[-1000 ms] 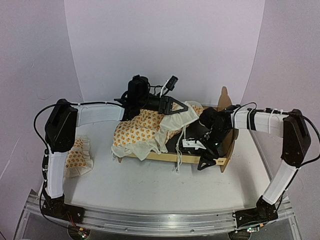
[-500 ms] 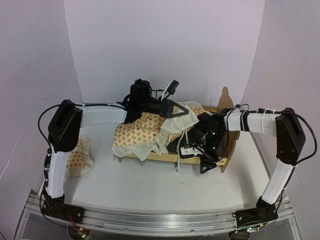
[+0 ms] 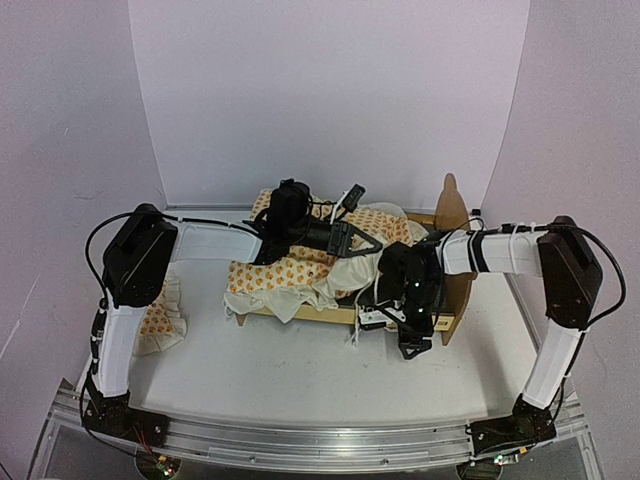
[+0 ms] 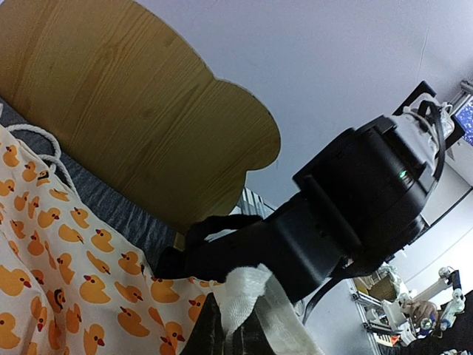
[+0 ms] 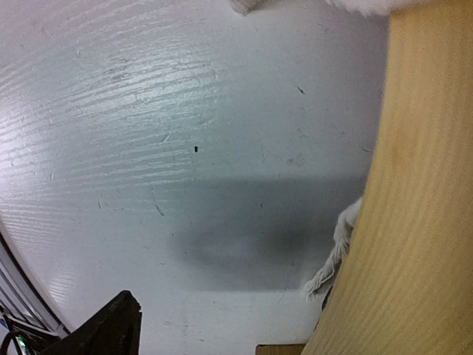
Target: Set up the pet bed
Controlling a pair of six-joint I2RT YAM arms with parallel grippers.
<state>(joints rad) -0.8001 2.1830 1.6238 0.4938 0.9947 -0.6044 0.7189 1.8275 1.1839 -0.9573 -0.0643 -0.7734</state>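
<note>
The pet bed [image 3: 452,208] stands mid-table, its plywood headboard [image 4: 126,111] on the right and a dark grey base [image 4: 111,211] showing below it. A duck-print mattress cover [image 3: 285,270] lies bunched over the bed. My left gripper [image 3: 365,243] reaches across from the left. It is shut on the cover's white edge [image 4: 247,292] close to the headboard. My right gripper [image 3: 405,335] hangs low at the bed's front rail near the headboard, open. In the right wrist view only one fingertip [image 5: 107,329] shows, beside a wood panel [image 5: 414,185] and a frayed tie [image 5: 332,259].
A small ruffled duck-print pillow [image 3: 160,315] lies on the white table [image 3: 300,380] at the left, beside the left arm. My right arm's black wrist [image 4: 355,214] sits just to the right of the left gripper. A curved white backdrop [image 3: 330,100] closes off the rear.
My left gripper has carried the cover's edge down and toward the headboard. The right arm has swung left and its gripper has dropped lower at the front rail, jaws wider.
</note>
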